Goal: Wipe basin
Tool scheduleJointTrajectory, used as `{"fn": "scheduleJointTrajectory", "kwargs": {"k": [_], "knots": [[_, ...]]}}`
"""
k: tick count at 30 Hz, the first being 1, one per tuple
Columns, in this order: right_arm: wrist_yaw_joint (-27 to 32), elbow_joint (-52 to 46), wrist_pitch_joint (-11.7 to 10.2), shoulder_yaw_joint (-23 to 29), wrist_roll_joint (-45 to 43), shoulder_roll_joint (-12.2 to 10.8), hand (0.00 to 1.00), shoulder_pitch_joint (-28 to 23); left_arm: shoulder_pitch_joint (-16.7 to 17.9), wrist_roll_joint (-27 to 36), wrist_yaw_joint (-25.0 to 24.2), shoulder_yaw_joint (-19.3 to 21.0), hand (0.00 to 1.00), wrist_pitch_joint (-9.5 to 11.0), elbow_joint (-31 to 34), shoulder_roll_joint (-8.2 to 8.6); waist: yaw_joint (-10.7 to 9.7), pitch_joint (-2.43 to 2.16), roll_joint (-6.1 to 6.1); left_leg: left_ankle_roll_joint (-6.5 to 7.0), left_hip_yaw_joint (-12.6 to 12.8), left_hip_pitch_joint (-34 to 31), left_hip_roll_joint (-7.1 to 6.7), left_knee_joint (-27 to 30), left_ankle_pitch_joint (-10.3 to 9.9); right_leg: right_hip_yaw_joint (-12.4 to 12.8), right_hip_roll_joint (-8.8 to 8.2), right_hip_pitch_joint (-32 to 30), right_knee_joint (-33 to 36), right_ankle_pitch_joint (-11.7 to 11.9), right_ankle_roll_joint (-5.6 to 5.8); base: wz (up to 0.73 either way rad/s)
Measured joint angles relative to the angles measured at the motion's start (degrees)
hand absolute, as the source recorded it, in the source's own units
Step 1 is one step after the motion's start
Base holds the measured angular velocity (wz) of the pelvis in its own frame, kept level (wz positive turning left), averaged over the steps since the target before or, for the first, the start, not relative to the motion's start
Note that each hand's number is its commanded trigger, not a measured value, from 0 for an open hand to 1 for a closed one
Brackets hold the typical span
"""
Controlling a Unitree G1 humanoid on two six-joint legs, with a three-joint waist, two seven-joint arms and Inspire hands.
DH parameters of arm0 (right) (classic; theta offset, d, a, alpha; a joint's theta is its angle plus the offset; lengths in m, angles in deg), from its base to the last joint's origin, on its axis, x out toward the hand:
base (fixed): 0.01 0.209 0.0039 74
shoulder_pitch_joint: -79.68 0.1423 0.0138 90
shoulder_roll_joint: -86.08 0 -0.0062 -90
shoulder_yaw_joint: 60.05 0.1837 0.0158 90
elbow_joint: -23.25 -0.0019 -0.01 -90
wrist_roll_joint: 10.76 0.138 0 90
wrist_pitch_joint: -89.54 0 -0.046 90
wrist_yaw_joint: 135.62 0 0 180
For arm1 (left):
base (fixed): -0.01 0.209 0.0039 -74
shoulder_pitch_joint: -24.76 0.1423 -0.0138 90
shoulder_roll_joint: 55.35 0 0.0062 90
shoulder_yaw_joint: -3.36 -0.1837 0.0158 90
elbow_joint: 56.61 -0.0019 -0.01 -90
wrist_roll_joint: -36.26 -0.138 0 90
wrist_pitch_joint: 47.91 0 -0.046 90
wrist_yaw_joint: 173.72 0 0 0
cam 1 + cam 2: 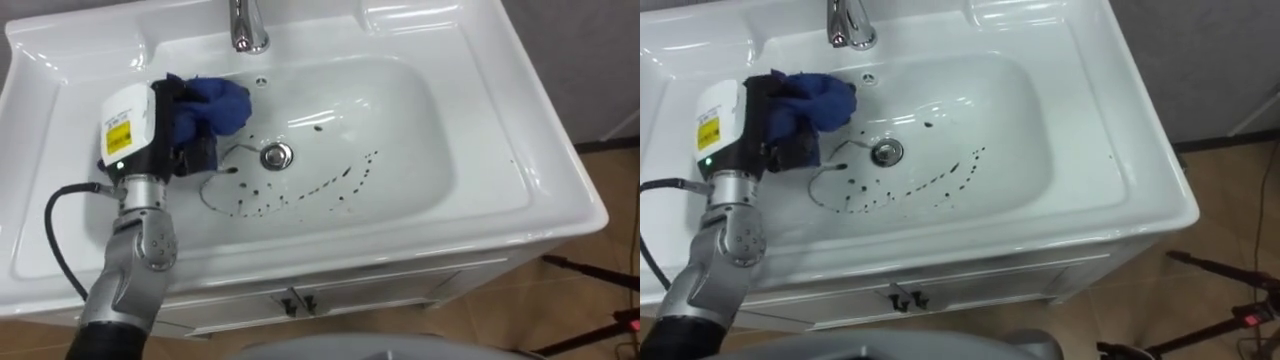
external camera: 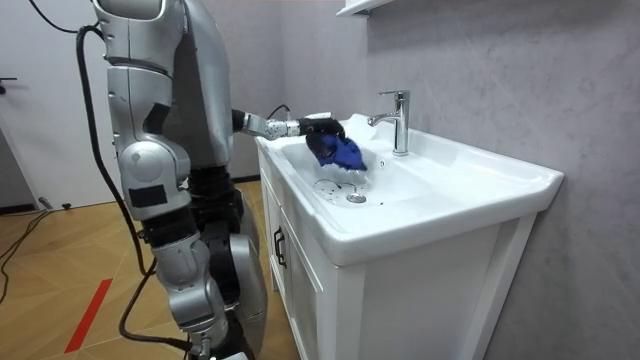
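In the left eye view, clenched in the left hand (image 1: 165, 125), a blue cloth (image 1: 218, 103) inside the basin (image 1: 410, 140), just left of the drain (image 1: 277, 155), dark specks (image 1: 300, 190) curving below. In the room view, standing at the cabinet (image 2: 300, 285), reaching over the rim near the faucet (image 2: 400, 120). In the right eye view, same grasp, same spot.

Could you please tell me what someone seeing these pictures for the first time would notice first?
The bright blue cloth stands out most, bunched in the left hand at the left side of the white basin, not far from the chrome tap. Next comes the arc of dark spots on the basin's floor, curving around the near side of the drain.
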Motion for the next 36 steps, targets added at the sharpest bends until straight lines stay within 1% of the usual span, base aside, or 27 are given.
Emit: {"fn": "scheduleJointTrajectory", "kwargs": {"k": [2,4,7,8,10,13,16,19,23,26,28,31,33,36], "knots": [[-0.09,0.71,0.32,-0.05,-0.18,-0.09,0.00,-0.08,0.14,-0.78,-1.30,0.01,1.00,-0.82,-2.23,-0.01,-0.01,-0.05,-0.20,0.00,0.01,0.10,0.01,0.08,0.00,-0.06,-0.01,0.08,0.01,0.00,0.00,0.00],[-0.23,1.75,0.44,0.08,-0.24,-0.20,0.00,0.04,0.16,-3.22,-3.79,0.03,1.00,-1.76,-3.38,-0.10,-0.08,-0.03,-0.34,0.00,0.01,-0.03,0.02,0.13,0.00,-0.05,-0.01,0.07,0.02,-0.01,0.01,0.00],[-0.57,1.71,0.99,0.11,-0.33,-0.19,0.00,-0.02,0.19,-5.14,-5.36,0.03,1.00,-2.04,-4.21,-0.11,0.10,0.09,-0.53,0.00,0.42,0.03,0.06,0.11,0.00,0.29,0.00,0.24,-0.11,-0.02,0.01,-0.04],[-0.55,1.71,1.07,0.11,-0.41,-0.17,0.00,-0.06,0.20,-5.60,-5.66,0.03,1.00,-2.14,-4.65,-0.11,0.13,0.07,-0.53,0.00,0.57,0.11,0.07,0.11,0.00,0.48,0.01,0.29,-0.15,-0.02,0.01,-0.12],[-0.61,1.67,1.20,0.08,-0.68,-0.17,0.00,-0.08,0.20,-6.06,-6.93,0.02,1.00,-2.81,-5.88,-0.10,0.06,-0.12,-0.20,0.00,1.23,0.75,0.09,0.09,0.00,1.21,0.01,0.24,-0.02,-0.06,0.06,-0.14],[-0.58,1.48,2.26,0.06,-0.67,-0.17,0.00,0.02,0.18,-7.96,-7.97,0.02,1.00,-3.95,-6.52,-0.10,-0.02,-0.17,-0.12,0.00,2.03,1.03,0.18,0.09,0.00,1.54,-0.01,0.20,0.19,-0.07,0.07,-0.08],[-0.56,0.94,2.42,0.07,-0.57,-0.16,0.00,-0.09,0.10,-9.76,-8.18,0.04,1.00,-4.73,-6.94,-0.10,-0.02,-0.16,-0.14,0.00,2.10,1.16,0.21,0.08,0.00,1.67,-0.04,0.04,0.54,-0.15,0.05,-0.02],[-0.55,0.08,3.15,0.08,-0.43,-0.16,0.00,-0.13,-0.43,-11.05,-8.19,0.04,1.00,-4.85,-7.87,-0.10,-0.02,-0.16,-0.13,0.01,2.12,1.35,0.24,0.08,0.00,1.72,-0.04,0.05,0.70,-0.29,0.04,0.00],[-0.54,0.00,3.49,0.19,-0.70,-0.14,0.00,0.12,-1.80,-10.51,-8.21,0.08,1.00,-4.86,-10.04,-0.11,-0.09,-0.11,0.03,0.01,2.13,1.51,0.24,0.03,0.00,1.75,-0.07,-0.02,0.78,-0.55,0.00,0.00],[-0.61,0.01,3.58,0.13,-0.68,-0.13,0.00,0.00,-1.92,-10.05,-8.70,0.18,1.00,-4.85,-10.23,-0.11,-0.19,-0.17,0.16,0.00,2.14,1.50,0.24,-0.52,0.00,1.65,-0.05,-0.36,0.94,-0.69,-0.04,0.00],[-0.63,-0.35,3.96,0.12,-1.38,-0.14,0.00,-0.12,-1.79,-6.79,-9.34,0.42,1.00,-4.89,-10.15,-0.10,-0.17,-0.30,0.33,0.01,2.32,1.43,0.23,-0.54,0.00,1.68,-0.08,-0.50,0.99,-0.70,-0.03,0.00],[-0.59,-1.30,4.59,0.08,-3.02,-0.15,0.00,-0.10,-1.75,-3.19,-10.94,0.71,1.00,-5.16,-10.16,-0.05,-0.03,-0.34,0.35,0.00,2.37,1.78,0.23,-0.54,0.00,1.64,-0.09,-0.11,1.21,-0.70,-0.03,0.00],[-0.58,-1.75,4.80,-0.01,-3.55,-0.15,0.00,0.09,-2.04,-1.45,-11.91,0.83,1.00,-5.86,-10.17,0.22,-0.02,-0.38,0.27,0.00,2.35,1.94,0.20,-0.47,0.00,1.52,-0.19,0.01,1.62,-0.86,-0.02,0.02],[-0.66,-2.40,4.80,-0.08,-4.98,-0.14,0.00,0.20,-3.45,-0.59,-15.22,0.97,1.00,-6.55,-10.17,0.26,0.04,-0.40,0.25,0.00,2.36,1.88,0.22,-0.42,0.00,1.45,-0.20,-0.06,1.76,-1.04,-0.08,0.01]]}}
